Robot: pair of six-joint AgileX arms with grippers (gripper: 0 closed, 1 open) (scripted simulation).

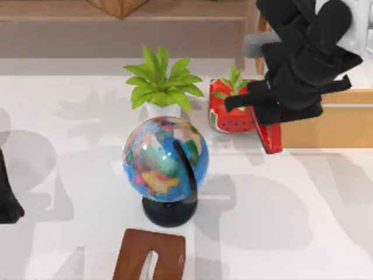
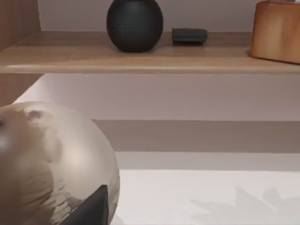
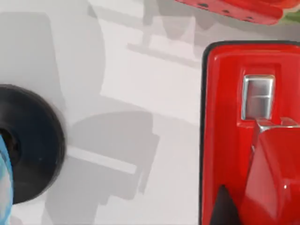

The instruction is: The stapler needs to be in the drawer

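The small glossy red elongated stapler (image 1: 269,137) is seen lifted off the white table (image 1: 303,233), hanging nose-down from the right gripper (image 1: 265,114), which is clamped on its upper end; it sits just in front of the light wooden box drawer (image 1: 344,125) at the table's right side, beside the red watermelon-patterned plant pot (image 1: 233,119); it is judged not yet over the drawer's opening, so the carry step is taken as under way, with release inside the drawer outstanding. In the right wrist view the stapler (image 3: 248,136) is seen close up, with a silver metal insert on its base and a dark fingertip (image 3: 225,206) against the red body. The stapler is judged rigid, light and slick; the glossy shell could slip or pivot in a two-finger pinch, so a hold across the sides near mid-length would be preferred; the present hold near one end leaves the body free to swing; the hinged top may flex if squeezed top-to-bottom. The multicoloured globe on a black round stand (image 1: 166,169) and the green leafy plant in a white pot (image 1: 162,87) are well apart from the stapler; a brown wooden stand (image 1: 150,256) lies at the near edge. The left arm (image 1: 9,198) is parked at the table's left edge; whether its fingers are apart cannot be told.
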